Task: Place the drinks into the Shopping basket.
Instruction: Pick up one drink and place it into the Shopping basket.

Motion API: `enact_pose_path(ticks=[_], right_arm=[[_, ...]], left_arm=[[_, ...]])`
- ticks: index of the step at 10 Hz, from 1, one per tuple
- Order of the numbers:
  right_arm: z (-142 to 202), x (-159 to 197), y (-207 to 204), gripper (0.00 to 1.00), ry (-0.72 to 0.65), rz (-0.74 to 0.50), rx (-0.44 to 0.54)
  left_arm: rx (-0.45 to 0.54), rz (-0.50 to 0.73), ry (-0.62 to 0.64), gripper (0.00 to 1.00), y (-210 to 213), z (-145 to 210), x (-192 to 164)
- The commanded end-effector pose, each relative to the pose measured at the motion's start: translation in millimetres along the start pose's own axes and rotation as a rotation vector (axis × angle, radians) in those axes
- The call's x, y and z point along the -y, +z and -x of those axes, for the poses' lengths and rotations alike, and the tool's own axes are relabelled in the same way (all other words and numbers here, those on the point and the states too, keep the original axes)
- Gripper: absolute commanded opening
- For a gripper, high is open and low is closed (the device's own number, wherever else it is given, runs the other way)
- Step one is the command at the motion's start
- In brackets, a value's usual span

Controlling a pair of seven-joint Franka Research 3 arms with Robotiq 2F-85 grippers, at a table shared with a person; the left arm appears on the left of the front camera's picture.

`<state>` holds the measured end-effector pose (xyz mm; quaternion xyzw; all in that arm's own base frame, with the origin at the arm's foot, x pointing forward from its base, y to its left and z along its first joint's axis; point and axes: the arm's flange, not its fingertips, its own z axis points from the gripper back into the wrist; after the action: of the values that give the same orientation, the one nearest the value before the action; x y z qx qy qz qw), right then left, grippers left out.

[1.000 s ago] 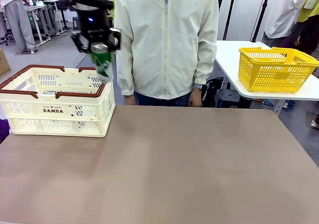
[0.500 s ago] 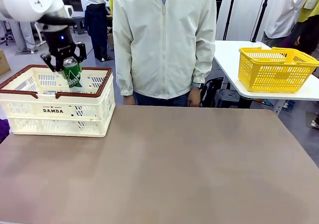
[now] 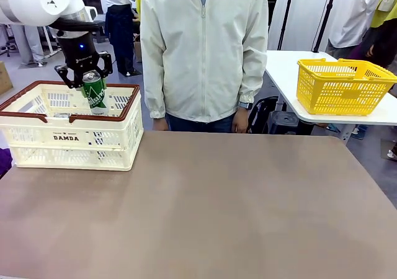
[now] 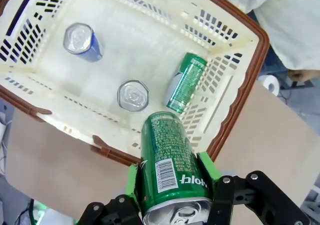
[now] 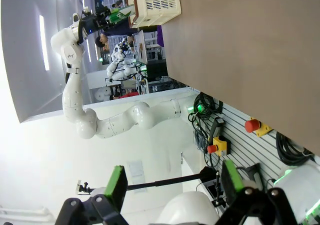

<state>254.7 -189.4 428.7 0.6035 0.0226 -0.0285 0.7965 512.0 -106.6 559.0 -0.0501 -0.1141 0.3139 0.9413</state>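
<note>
My left gripper [image 3: 89, 79] is shut on a green drink can [image 3: 95, 95], which hangs slightly tilted over the cream Shopping basket [image 3: 68, 137] at the table's far left. In the left wrist view the held can [image 4: 167, 160] sits between the green pads [image 4: 207, 171], over the basket's brown rim [image 4: 240, 100]. Inside the basket are a blue can [image 4: 82, 41] standing upright, a silver-topped can [image 4: 133, 95] also upright, and a green can [image 4: 186, 82] lying on its side. My right gripper [image 5: 173, 185] is open and holds nothing, well away from the basket.
A person in a pale jacket [image 3: 205, 49] stands at the table's far edge, hands down. A yellow mesh basket [image 3: 343, 85] sits on a white side table at the right. The brown tabletop [image 3: 236, 204] stretches bare from the basket to the right.
My left gripper carried the green can leftward from beside the basket's far right corner to above its inside, then eased slightly right. Its grip stayed shut.
</note>
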Motion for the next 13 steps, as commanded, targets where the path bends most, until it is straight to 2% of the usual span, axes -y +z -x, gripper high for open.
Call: enact_pose_path(ticks=[1,2,3,5,6,8,11,13], right_arm=[[2,-3,2,1.00,-0.006,0.004,-0.010],[2,-3,2,1.00,-0.006,0.004,-0.010],[2,-3,2,1.00,-0.006,0.004,-0.010],[2,-3,2,1.00,-0.006,0.004,-0.010],[2,-3,2,1.00,-0.006,0.004,-0.010],[2,-3,2,1.00,-0.006,0.004,-0.010],[2,-3,2,1.00,-0.006,0.004,-0.010],[2,-3,2,1.00,-0.006,0.004,-0.010]], left_arm=[[0.012,-0.012,-0.004,0.00,4,-5,-5],[0.000,0.000,0.000,0.00,0,0,0],[0.013,-0.027,-0.143,0.00,2,-5,8],[-0.038,-0.078,-0.329,0.00,15,-73,34],[-0.079,-0.088,-0.342,0.00,10,-96,42],[-0.129,-0.097,-0.453,0.00,-5,-126,54],[-0.176,-0.076,-0.454,0.00,-49,-143,51],[-0.230,-0.090,-0.446,0.00,-89,-142,44]])
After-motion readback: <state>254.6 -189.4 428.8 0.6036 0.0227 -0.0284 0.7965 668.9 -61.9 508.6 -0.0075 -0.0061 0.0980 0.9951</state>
